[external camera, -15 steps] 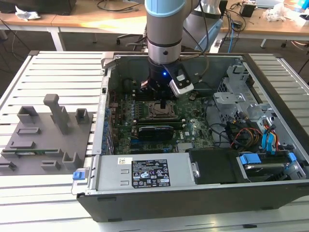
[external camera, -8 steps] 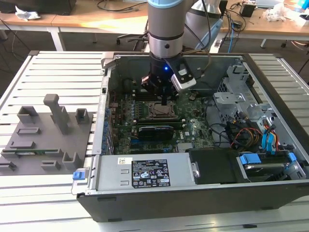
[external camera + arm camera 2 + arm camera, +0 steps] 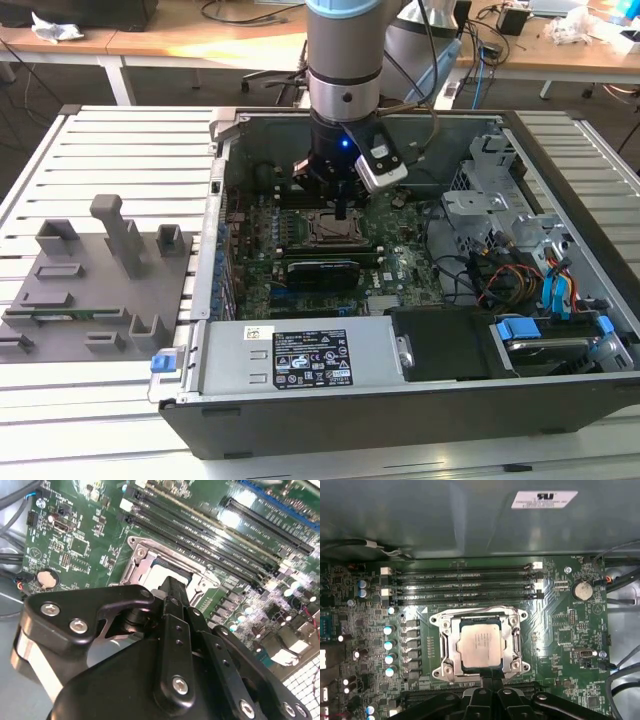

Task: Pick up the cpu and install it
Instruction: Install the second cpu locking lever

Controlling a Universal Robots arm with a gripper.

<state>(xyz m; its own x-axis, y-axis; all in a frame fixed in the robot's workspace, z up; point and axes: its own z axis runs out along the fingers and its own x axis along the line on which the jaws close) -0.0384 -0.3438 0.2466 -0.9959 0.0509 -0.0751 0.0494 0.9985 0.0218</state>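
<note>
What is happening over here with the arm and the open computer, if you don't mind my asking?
A single robot arm is reaching down into an open computer case on the workbench. Its gripper hangs just above the motherboard's socket frame. In the first wrist view the cpu already lies square inside that frame, silver top up, and nothing is touching it.

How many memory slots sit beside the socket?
More than 4, stacked in parallel on both sides of the CPU socket, not all empty. Some seem partly hidden.
</note>
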